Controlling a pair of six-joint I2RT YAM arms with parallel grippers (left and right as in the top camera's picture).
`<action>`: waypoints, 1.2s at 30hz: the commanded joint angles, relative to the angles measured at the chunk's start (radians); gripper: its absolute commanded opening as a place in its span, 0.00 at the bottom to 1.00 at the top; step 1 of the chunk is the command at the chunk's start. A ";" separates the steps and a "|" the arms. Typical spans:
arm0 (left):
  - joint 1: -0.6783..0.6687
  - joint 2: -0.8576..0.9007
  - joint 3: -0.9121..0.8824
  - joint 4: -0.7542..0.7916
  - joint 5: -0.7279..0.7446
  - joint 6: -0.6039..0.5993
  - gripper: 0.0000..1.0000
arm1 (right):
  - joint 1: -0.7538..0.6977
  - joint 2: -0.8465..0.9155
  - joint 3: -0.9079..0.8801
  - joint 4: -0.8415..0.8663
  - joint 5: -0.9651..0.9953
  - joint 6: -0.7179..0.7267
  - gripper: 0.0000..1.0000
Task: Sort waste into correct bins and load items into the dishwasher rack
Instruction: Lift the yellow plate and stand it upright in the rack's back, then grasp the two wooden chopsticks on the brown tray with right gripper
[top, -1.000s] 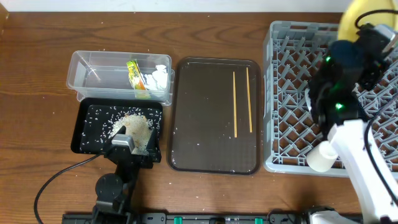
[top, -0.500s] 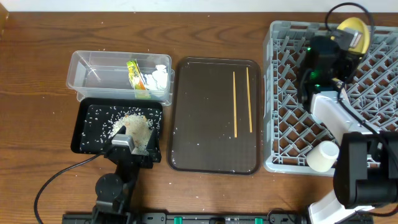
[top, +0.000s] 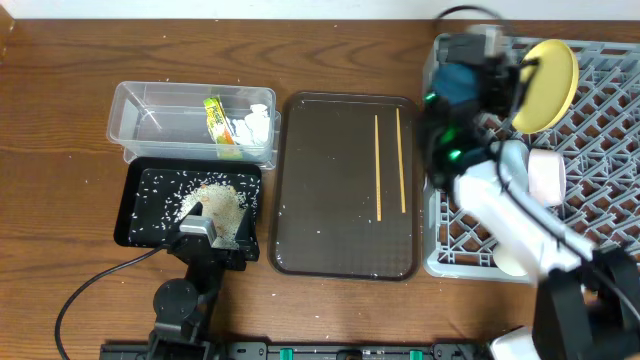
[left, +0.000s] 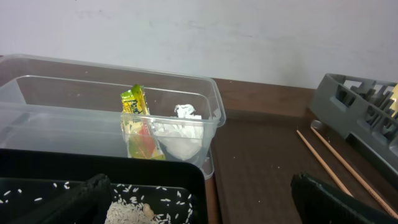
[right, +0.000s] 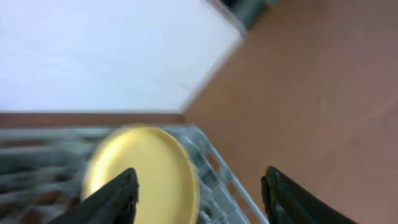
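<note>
Nearest, the left end effector (left: 202, 202) hovered, fingers spread and empty, over the shallow black rectangular tray (top: 135, 205) holding loose white-beige rice scraps (top: 215, 205). Just behind, the clear rectangular plastic tub (top: 140, 105) held the green-and-orange snack wrapper (top: 217, 120) and crumpled white tissue (top: 255, 122). Two thin wooden chopsticks (top: 378, 165) lay on the dark brown serving tray (top: 320, 180), and farthest, the right end effector (right: 199, 193) gaped empty by the large grey pegged plastic rack (top: 600, 170), where the round pale-yellow plate (top: 548, 72) stood on edge.

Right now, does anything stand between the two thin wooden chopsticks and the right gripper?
Nothing visible does. The two thin wooden chopsticks lie uncovered on the dark brown tray; the open right gripper hangs over the grey rack's left side, facing the round yellow plate.
</note>
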 joint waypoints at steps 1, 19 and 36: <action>0.006 -0.006 -0.026 -0.016 0.010 -0.001 0.94 | 0.142 -0.054 0.022 -0.124 -0.129 0.038 0.68; 0.006 -0.006 -0.026 -0.016 0.010 -0.001 0.94 | 0.174 0.128 0.022 -0.949 -1.030 0.966 0.60; 0.006 -0.006 -0.026 -0.016 0.010 -0.001 0.94 | 0.115 0.295 0.022 -0.902 -1.114 0.975 0.02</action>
